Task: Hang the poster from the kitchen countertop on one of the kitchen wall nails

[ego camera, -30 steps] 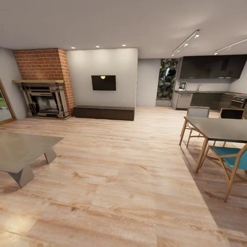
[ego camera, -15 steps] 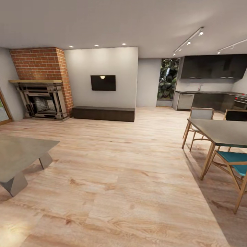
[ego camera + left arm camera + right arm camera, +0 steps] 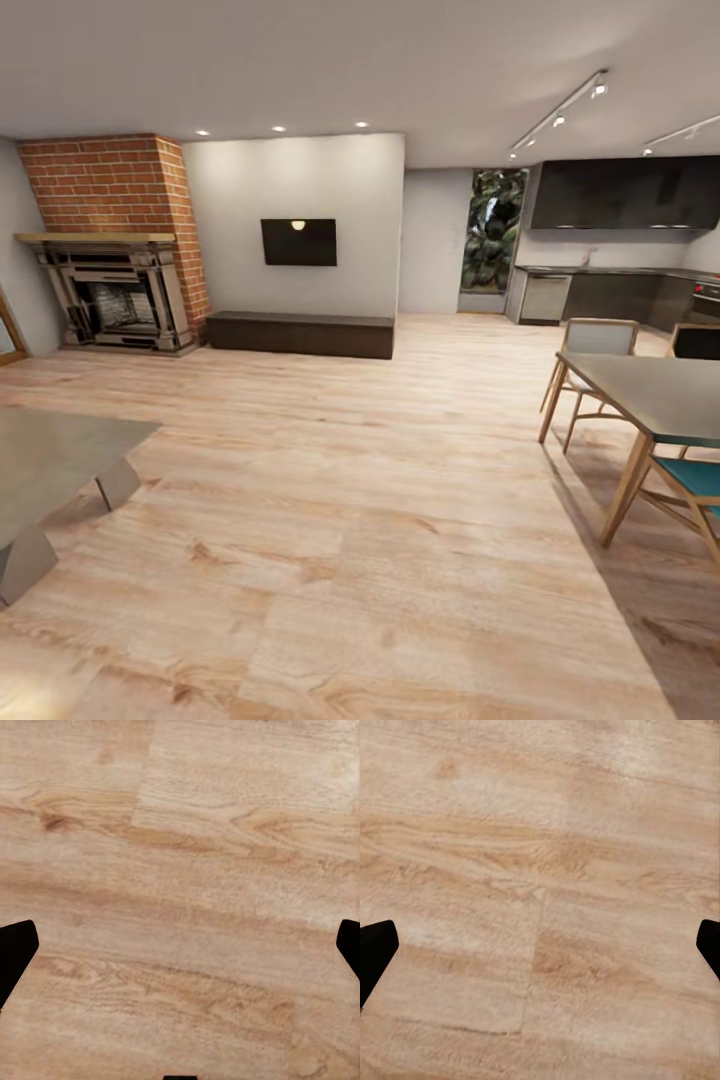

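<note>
1. Head view: shifted as a whole against the earlier frames, so a camera move, not a move of the furniture; fireplace (image 3: 118,292) and grey coffee table (image 3: 50,470) slid leftward, dining table (image 3: 655,392) slid rightward, poster gone from sight at the far right.
2. Head view, now: open wooden floor (image 3: 350,520) ahead; wall-mounted television (image 3: 298,242) above a long dark bench (image 3: 300,332) at the far centre; kitchen countertop (image 3: 610,270) far right, beneath dark upper cabinets (image 3: 625,193). Poster too small or hidden to make out there; presumably on that countertop, per the task.
3. Left wrist view: left gripper (image 3: 180,952) spread wide, dark fingertips (image 3: 15,952) at the frame's edges, nothing between but floorboards.
4. Right wrist view: right gripper (image 3: 540,952) likewise spread, fingertips (image 3: 375,949) well apart, empty, over the floor.
5. Handling, as judgement: framed poster likely light, stiff and flat, smooth-faced and prone to slipping; best pinched on the frame's edge, near the top, leaving the hanging point free for the nail.
</note>
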Motion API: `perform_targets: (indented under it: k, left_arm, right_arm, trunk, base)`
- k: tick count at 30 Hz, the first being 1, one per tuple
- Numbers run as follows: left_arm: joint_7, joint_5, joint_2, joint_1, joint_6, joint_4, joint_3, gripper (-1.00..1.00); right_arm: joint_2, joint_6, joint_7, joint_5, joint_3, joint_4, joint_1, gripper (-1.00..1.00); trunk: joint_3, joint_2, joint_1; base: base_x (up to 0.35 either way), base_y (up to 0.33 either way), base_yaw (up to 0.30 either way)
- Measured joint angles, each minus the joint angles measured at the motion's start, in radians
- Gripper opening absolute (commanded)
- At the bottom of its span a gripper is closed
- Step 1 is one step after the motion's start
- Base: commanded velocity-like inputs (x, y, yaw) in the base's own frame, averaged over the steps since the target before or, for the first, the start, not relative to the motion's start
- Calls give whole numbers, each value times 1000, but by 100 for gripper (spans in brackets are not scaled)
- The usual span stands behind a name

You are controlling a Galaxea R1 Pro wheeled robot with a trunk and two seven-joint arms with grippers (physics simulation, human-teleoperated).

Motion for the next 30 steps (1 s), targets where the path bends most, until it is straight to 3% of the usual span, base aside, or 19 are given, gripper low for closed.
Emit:
perform_targets:
  k: [30]
  left_arm:
    - [0, 0, 0, 0, 0, 0, 0, 100]
  right_arm:
    - [1, -1, -2, 0, 0, 0, 0, 100]
  trunk:
    - [0, 0, 0]
  base:
    - [333, 0, -9]
